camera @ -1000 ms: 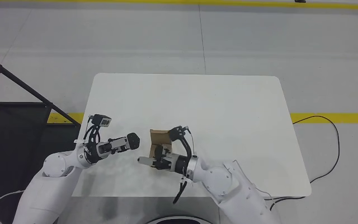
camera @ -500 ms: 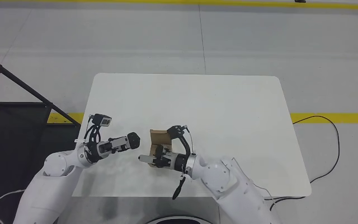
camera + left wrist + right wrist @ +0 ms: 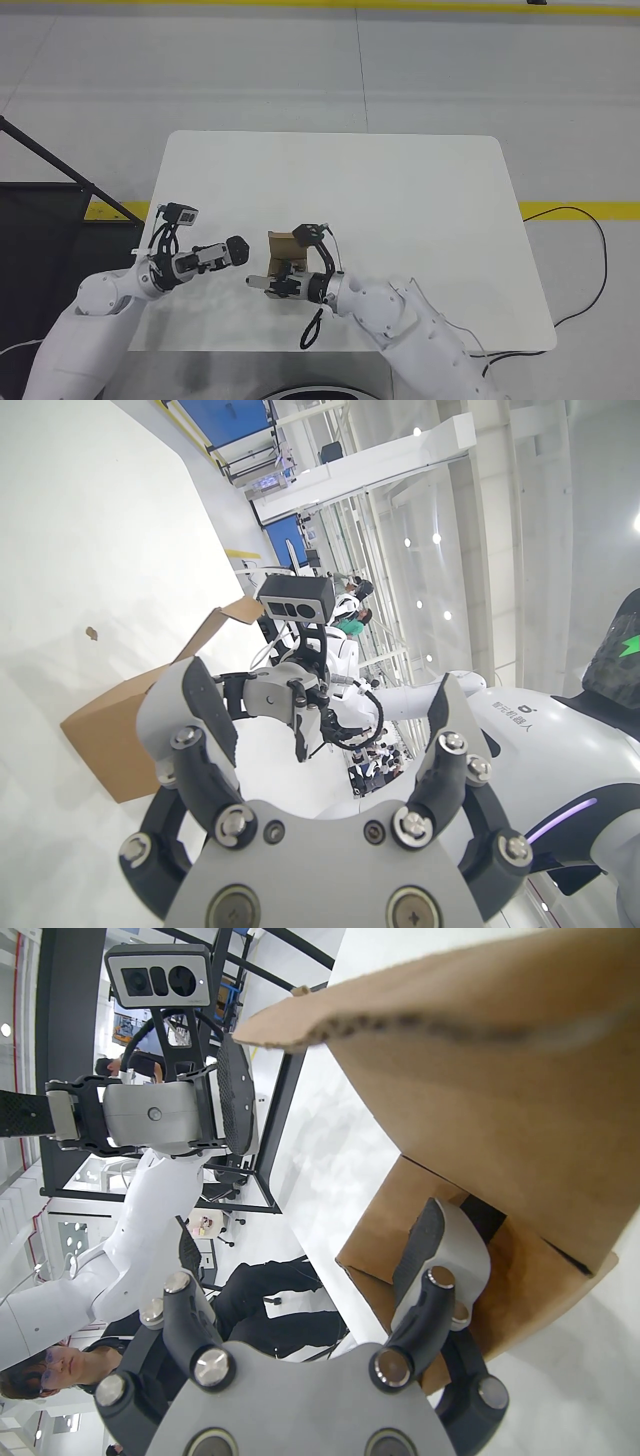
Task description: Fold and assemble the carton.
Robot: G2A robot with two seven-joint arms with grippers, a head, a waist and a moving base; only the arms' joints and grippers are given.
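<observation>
Brown corrugated cardboard carton (image 3: 283,245) sits on the white, round-cornered surface (image 3: 420,190), near the edge closest to the robot and somewhat toward its left side, between the two arms. It is not closed. In the left wrist view one flap (image 3: 220,625) juts up at a slant above the boxy body. In the right wrist view a broad flap overhangs the open mouth.

The right claw (image 3: 305,1223) is at the carton's robot-side end, spread wide and straddling one cardboard wall. One padded finger (image 3: 425,1248) reaches into the opening, close against the inner face. The other finger (image 3: 189,1253) stands outside, well clear of the wall, so the jaws are not clamped on the cardboard.

The left claw (image 3: 320,675) hangs above the surface just beside the carton, on the robot's left. Its fingers are wide apart with nothing between them. It points toward the carton and the right claw and touches neither.

A small brown scrap (image 3: 91,633) lies on the surface, apart from the carton.
</observation>
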